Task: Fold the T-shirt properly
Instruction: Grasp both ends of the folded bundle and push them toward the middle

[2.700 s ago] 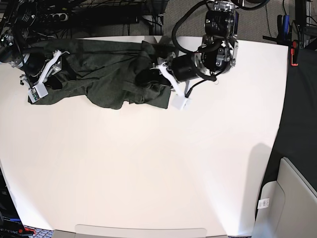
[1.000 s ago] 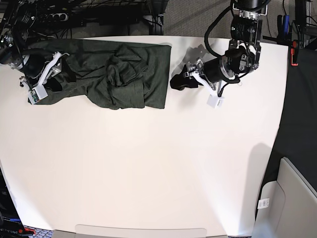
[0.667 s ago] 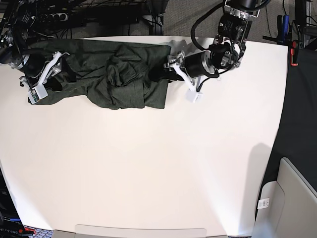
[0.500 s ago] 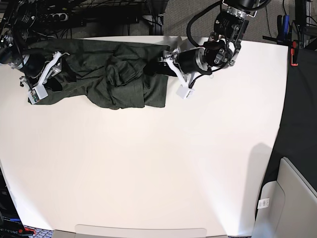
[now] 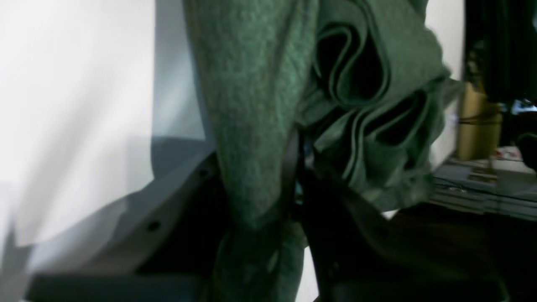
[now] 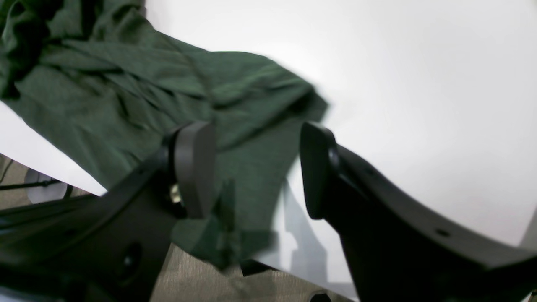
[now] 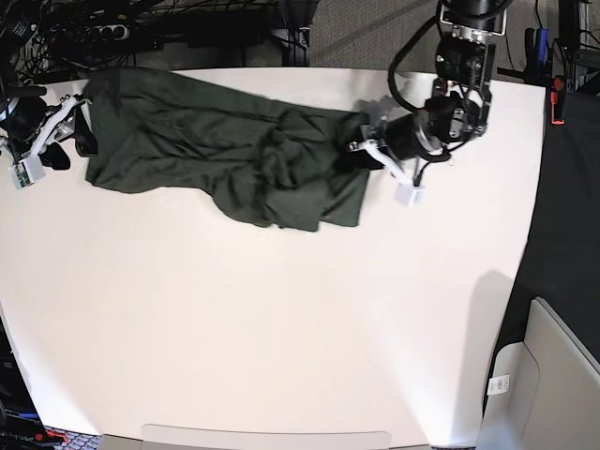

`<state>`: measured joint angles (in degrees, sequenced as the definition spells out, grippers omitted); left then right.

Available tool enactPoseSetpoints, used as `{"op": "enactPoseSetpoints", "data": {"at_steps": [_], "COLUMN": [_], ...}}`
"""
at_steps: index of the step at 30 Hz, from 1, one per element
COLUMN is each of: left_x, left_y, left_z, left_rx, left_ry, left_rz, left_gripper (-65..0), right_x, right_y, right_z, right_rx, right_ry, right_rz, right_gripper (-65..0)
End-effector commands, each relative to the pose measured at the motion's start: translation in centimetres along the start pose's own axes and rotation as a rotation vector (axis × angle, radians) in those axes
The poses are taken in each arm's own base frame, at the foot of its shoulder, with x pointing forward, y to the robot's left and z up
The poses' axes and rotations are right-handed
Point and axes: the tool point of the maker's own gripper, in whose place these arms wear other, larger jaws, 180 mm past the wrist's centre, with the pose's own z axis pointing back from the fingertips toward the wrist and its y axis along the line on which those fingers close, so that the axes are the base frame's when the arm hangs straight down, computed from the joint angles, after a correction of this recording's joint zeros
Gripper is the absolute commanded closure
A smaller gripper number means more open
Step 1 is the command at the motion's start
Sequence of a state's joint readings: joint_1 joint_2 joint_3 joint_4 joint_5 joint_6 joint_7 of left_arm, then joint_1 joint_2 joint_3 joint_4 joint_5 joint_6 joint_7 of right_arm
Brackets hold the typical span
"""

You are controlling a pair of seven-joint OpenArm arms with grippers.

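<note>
Now, left hand (image 7: 361,150): I clench the shirt (image 7: 225,155) edge.
Right hand (image 6: 251,167): released, beside its corner.
Worktop (image 7: 281,328): bare ahead.

White table (image 7: 281,328); black cables (image 7: 169,23) behind; grey bin (image 7: 553,384) at corner.

The T-shirt (image 7: 234,159) lies across the far part of the table (image 7: 281,328). The left gripper (image 7: 354,150) is at its right end, and the right gripper (image 7: 70,131) is at its left end, near the table's edge.
</note>
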<state>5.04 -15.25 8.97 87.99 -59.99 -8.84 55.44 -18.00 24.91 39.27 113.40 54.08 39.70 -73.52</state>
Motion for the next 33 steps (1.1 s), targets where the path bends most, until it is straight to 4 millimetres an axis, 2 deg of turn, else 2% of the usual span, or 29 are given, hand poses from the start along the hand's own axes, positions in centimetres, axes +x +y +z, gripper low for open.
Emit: {"op": "enactPoseSetpoints", "data": {"at_steps": [1, 5, 13, 15, 22, 24, 33], "left_x": [1.5, 1.6, 1.2, 1.1, 1.1, 1.1, 1.1], "left_y": [-0.7, -0.3, -0.3, -0.3, -0.3, -0.3, -0.3], "left_z": [0.1, 0.5, 0.4, 0.4, 0.4, 0.4, 0.4], "left_rx": [-0.009, 0.002, 0.001, 0.002, 0.000, 0.000, 0.000], "left_ry": [-0.019, 0.000, 0.008, 0.009, 0.009, 0.009, 0.009], "left_rz": [-0.030, -0.044, -0.040, -0.039, -0.039, -0.039, -0.039], "left_gripper": [-0.1, -0.1, -0.1, -0.1, -0.1, -0.1, -0.1], "right_x": [0.9, -0.6, -3.1, -2.9, -4.8, -5.5, -5.7], "right_y": [-0.7, -1.8, -1.8, -2.2, -2.3, -1.7, 1.9], "right_z": [0.7, 0.1, -2.3, -2.8, -4.9, -5.7, -7.9], "right_rx": [-0.019, -0.063, -0.031, -0.030, 0.008, 0.031, 0.121], "right_ry": [-0.024, 0.036, 0.098, 0.089, 0.104, 0.113, 0.111], "right_rz": [0.027, 0.017, -0.068, -0.084, -0.216, -0.249, -0.285], "right_gripper": [-30.3, -32.5, -55.4, -56.2, -56.2, -56.2, -56.2]}}
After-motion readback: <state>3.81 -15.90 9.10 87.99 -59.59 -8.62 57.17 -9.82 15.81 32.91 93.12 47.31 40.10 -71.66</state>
